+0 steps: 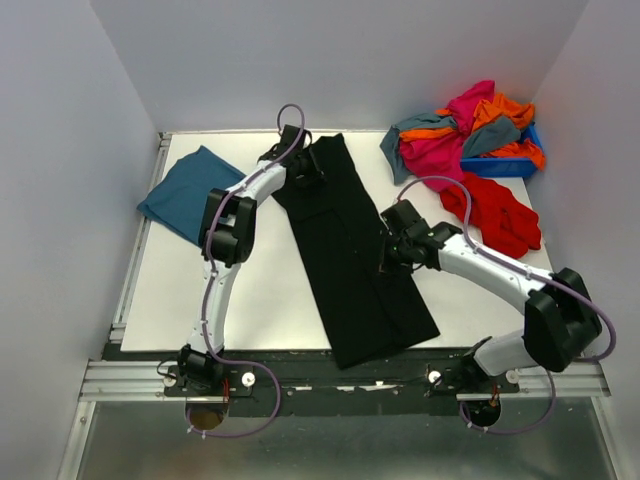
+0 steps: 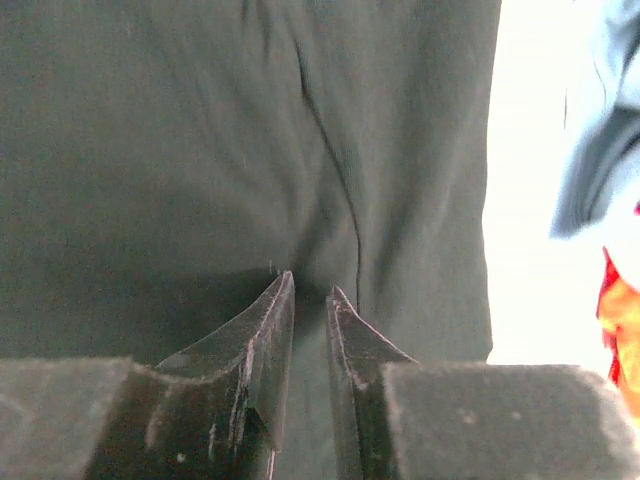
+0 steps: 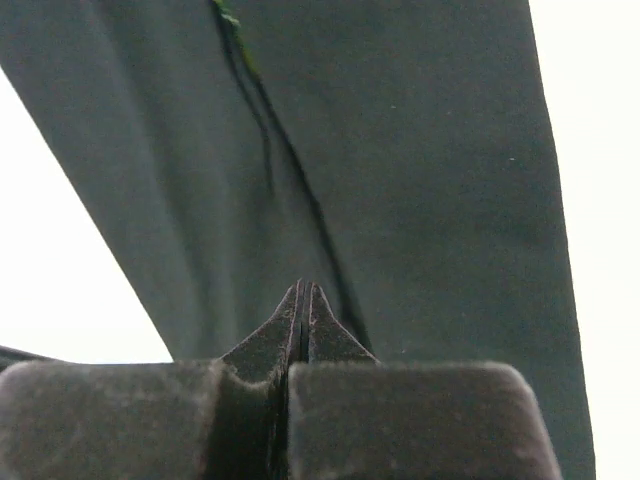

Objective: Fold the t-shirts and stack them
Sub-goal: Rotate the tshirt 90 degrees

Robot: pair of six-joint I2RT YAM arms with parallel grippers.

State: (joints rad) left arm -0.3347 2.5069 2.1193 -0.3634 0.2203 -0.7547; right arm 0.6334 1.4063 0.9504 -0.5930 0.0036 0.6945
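While the folded teal-blue t-shirt sits at the left of the table, the left gripper is at the far end of the black t-shirt. Its fingers are a narrow slit apart, with nothing visibly pinched. The black t-shirt lies mid-table as a long diagonal strip. The right gripper is at the strip's right edge, near its middle, fingers pressed together, no cloth seen between them. Likely step: fold the strip end over end. To do it well, take both corners of one end, pinch all layers, lift low, match edges. The red t-shirt and the heap of t-shirts over the blue bin lie close together, far right.
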